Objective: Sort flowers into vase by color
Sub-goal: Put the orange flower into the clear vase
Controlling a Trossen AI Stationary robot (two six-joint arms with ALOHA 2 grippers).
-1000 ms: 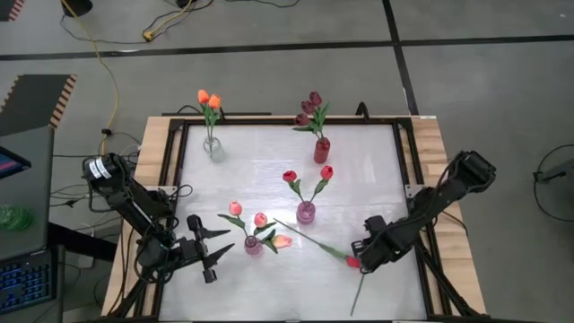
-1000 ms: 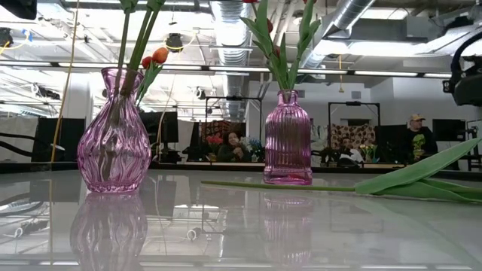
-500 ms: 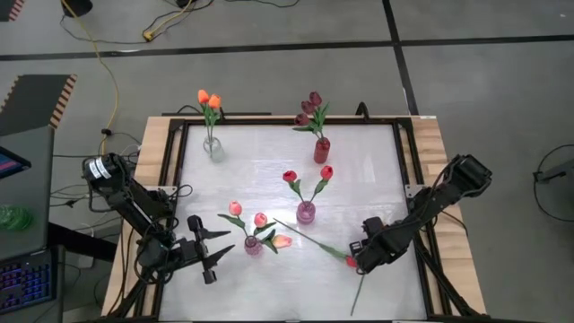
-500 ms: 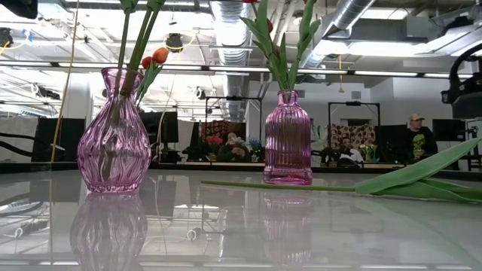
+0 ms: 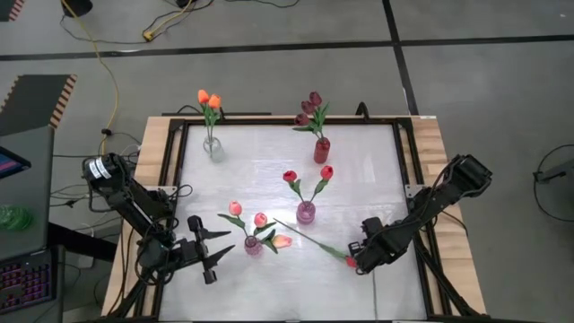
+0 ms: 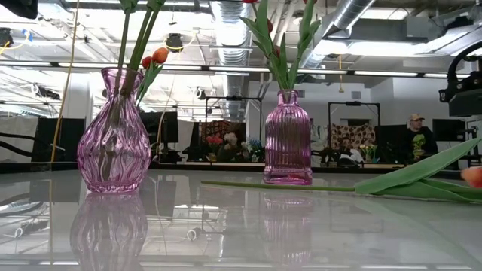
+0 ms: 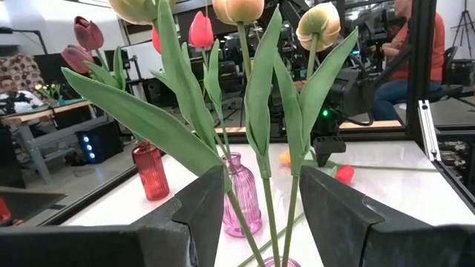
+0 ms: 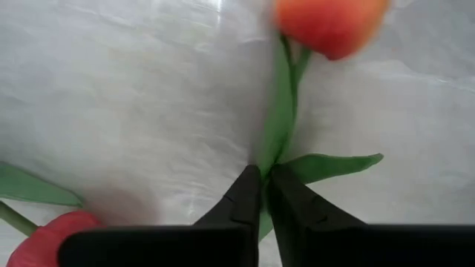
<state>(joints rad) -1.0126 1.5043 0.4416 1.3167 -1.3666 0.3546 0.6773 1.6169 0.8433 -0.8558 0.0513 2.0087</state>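
The right gripper point(image 8: 261, 172) is clamping the green stem point(image 8: 280, 111) of an orange tulip point(image 8: 329, 22), its two fingers pressed together with only the stem between them. The stem is lying across the fingertips, about square to the hand. The head is lying forward of the grip, and the cut end is out from under the hand, near the table's front edge. That is the relation the next move is turning on. To seat the flower, the cut end will need to lead downward, so the wrist will probably have to tip the head up.

A red tulip point(image 5: 309, 235) is lying flat on the table point(image 5: 359, 161) just beside this hand. Its head is touching or nearly touching the fingers, and its stem is slanting away toward the centre.

The matching orange pair point(image 5: 208, 97) is standing in the clear vase point(image 5: 213, 147), well away from the right gripper point(image 5: 361, 257), diagonally across at the far opposite corner. The purple and red vases are standing in between, so the carry is likely a long one past other blooms.

The left gripper point(image 5: 220, 251) is waiting with fingers apart, just behind the pale pink bunch. It is nearer that corner, but it is holding nothing.
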